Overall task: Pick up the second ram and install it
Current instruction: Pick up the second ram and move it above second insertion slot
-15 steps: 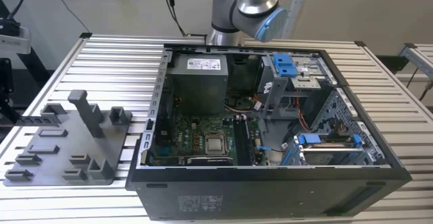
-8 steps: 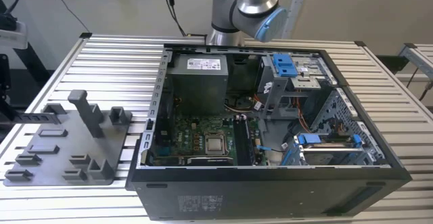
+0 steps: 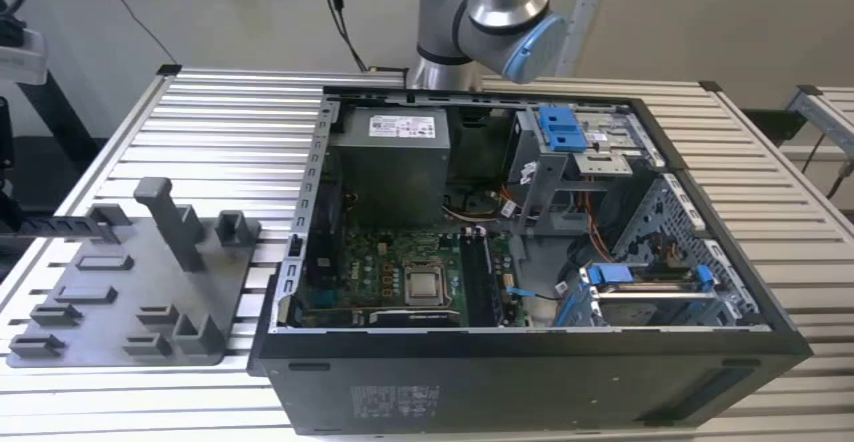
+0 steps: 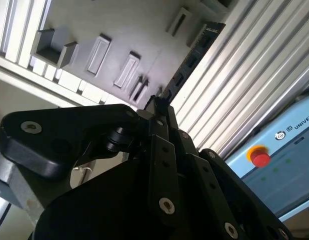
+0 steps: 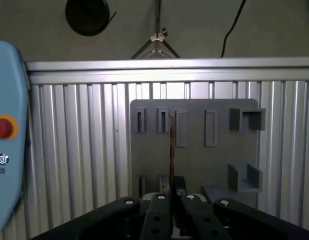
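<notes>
End effector clenched on second ram, edge-on strip over grey tray on ribbed table

I see the open computer case on the slatted desk, motherboard exposed, grey tray at the exterior view's left, arm behind.

My exterior view sits high and well back, looking down at a slant over the computer case, the table and the grey tray at the exterior view's left. The first wrist view looks straight out past the gripper at that tray. The second wrist view sits close against the gripper, tilted. Both wrist views share the tray, the table, the blue control box and the pinched memory stick.
</notes>
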